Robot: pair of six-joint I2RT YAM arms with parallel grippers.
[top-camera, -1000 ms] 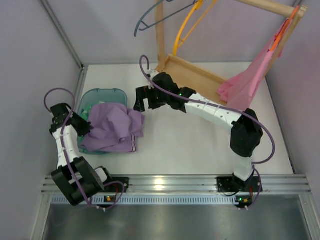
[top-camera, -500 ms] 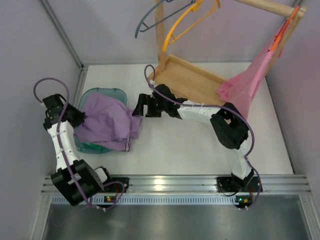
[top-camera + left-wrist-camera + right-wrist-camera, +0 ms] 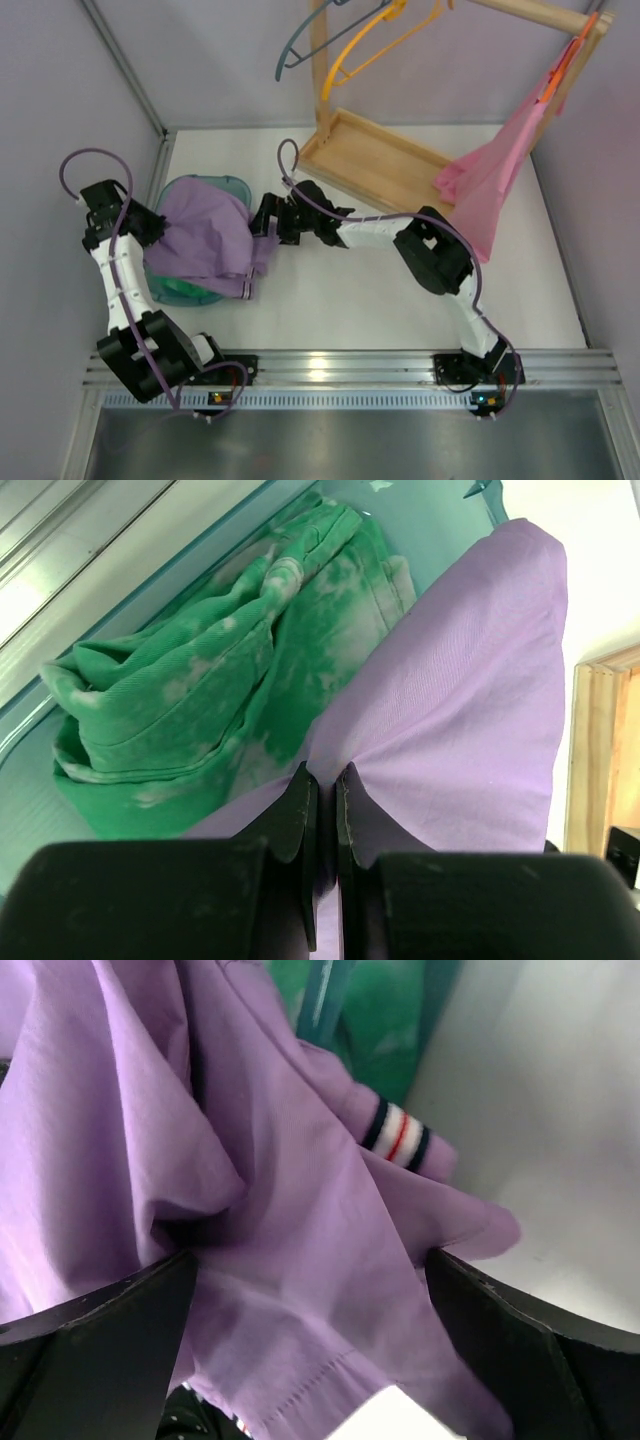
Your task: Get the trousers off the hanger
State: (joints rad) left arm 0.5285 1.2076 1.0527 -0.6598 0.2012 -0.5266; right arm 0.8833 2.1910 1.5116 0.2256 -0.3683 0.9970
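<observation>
Over the basin (image 3: 232,183), our left claw (image 3: 322,776) pinches the trousers (image 3: 470,700); our right claw (image 3: 264,224) is wide open. We fear they slide off the edge.

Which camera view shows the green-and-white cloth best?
The left wrist view: the green-and-white cloth lies nearly whole in the basin. The top view mostly hides it under the trousers; the right wrist shows a green patch.

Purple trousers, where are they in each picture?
Top external: trousers left of centre, draped over the teal basin.
Left wrist: trousers in the right half, pinched in the left gripper.
Right wrist: trousers fill the left and middle.
Shared landmark: the teal basin, in all three.
</observation>
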